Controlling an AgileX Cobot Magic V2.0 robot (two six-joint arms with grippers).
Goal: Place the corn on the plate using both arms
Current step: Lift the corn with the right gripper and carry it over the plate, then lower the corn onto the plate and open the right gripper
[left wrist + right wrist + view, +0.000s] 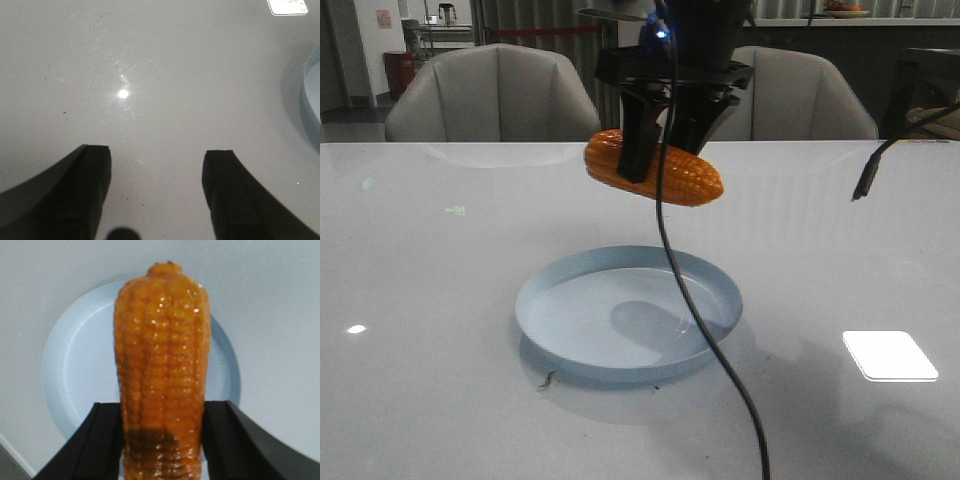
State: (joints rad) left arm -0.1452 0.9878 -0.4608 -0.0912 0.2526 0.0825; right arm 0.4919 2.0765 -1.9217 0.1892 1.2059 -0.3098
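Right end effector grips corn, apparently hiding plate centre.

A glossy white table carries only the pale blue plate.

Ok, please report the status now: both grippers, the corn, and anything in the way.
Right gripper shut on the corn, held above the plate. Left gripper open, nothing between its jaws. Plate bare; a dark cable hangs across it.

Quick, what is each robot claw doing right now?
Left gripper: open, holding nothing, over bare table.
Right gripper: closed on the corn, above the plate.
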